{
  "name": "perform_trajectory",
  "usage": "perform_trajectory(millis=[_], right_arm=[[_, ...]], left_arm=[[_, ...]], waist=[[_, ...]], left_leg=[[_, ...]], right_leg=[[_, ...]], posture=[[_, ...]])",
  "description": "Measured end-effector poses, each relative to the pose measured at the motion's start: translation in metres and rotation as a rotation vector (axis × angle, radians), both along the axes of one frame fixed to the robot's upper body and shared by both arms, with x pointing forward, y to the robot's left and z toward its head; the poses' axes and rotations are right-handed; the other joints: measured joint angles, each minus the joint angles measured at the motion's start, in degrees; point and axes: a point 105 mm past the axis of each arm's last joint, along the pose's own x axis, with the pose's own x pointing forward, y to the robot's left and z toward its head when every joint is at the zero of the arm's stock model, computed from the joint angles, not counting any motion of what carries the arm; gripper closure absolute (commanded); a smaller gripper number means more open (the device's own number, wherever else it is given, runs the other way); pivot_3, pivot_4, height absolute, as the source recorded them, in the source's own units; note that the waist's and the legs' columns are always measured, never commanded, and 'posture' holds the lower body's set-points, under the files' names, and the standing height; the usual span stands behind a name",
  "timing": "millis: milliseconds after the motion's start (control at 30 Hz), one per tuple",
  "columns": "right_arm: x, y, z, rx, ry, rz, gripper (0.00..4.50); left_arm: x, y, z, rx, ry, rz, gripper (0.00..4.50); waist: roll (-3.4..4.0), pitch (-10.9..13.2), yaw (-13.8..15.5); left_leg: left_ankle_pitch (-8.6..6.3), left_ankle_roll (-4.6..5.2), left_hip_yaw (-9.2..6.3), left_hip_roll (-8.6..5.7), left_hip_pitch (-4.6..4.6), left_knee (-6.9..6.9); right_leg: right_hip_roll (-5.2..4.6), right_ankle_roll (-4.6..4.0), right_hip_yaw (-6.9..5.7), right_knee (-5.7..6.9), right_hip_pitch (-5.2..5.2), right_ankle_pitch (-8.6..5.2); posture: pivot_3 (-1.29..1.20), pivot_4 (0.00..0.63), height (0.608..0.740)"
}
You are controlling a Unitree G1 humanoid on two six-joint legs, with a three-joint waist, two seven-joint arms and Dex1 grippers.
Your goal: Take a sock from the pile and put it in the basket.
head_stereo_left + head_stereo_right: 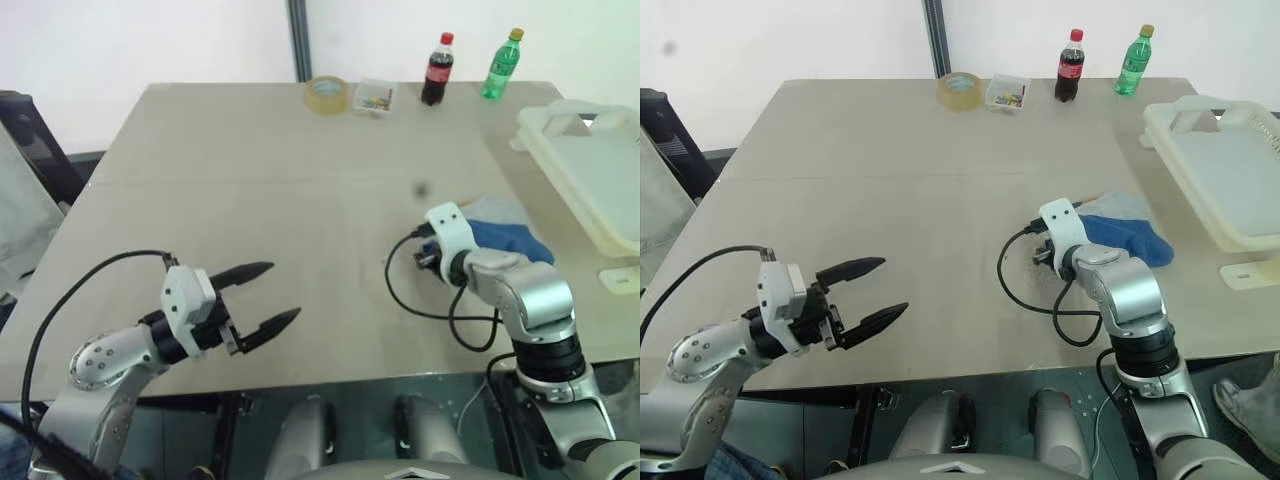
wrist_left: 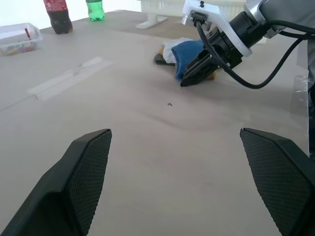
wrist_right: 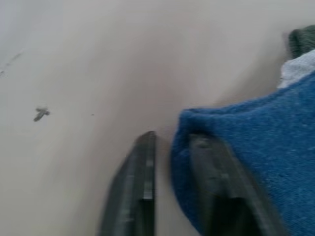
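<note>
Beside the right gripper [image 1: 432,258], head views: the pile [image 1: 505,232] lay just right of its fingertips on the desk [image 1: 250,200]; the basket [image 1: 1220,180] stood well apart, further right. Left gripper [image 1: 262,295] hovered wide apart, holding nothing.

Left wrist view: the right gripper's tip met the blue sock [image 2: 189,54] at the pile's near edge.

Right wrist view: fingers [image 3: 140,187] nearly together, pinching only a thin fold of blue hem. Risk, as judged: so shallow a bite could slip on lifting, or drag neighbouring socks along.
</note>
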Motion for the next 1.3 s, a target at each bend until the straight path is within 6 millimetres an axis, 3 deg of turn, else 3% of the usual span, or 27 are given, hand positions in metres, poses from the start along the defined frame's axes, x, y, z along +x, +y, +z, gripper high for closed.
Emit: perform_trajectory(millis=[500,767,1000,1300], right_arm=[[-0.002,0.004,0.001,0.020,0.004,0.023,4.48],[-0.020,0.054,0.003,0.082,0.046,0.238,4.48],[-0.015,0.092,0.005,0.097,0.036,0.338,4.48],[-0.013,0.163,0.017,0.160,0.001,0.499,4.48]], left_arm=[[-0.001,0.000,0.000,0.000,0.001,-0.004,0.00],[0.000,-0.001,0.001,0.001,-0.004,-0.011,0.00],[0.001,0.000,0.003,0.007,-0.022,-0.017,0.00],[-0.004,0.005,-0.005,0.008,0.003,0.022,0.00]], waist=[[0.02,0.02,-0.04],[0.06,0.07,-1.07],[0.06,0.09,-1.42],[0.10,0.12,-1.48]], left_leg=[[-0.01,0.00,-0.01,0.00,-0.01,-0.08],[0.06,-0.08,-0.02,0.00,-0.02,-0.37],[0.06,-0.10,-0.02,0.00,-0.04,-0.39],[0.12,-0.19,-0.03,0.01,-0.09,-0.50]], right_leg=[[-0.03,0.00,-0.01,-0.02,-0.03,0.00],[-0.01,-0.05,-0.01,-0.05,-0.11,-0.03],[0.01,-0.05,-0.02,-0.08,-0.11,-0.03],[0.04,-0.05,-0.04,-0.08,-0.21,-0.03]], posture=[[0.00,0.150,0.740],[0.00,0.150,0.740],[0.00,0.150,0.740],[0.00,0.150,0.740]])
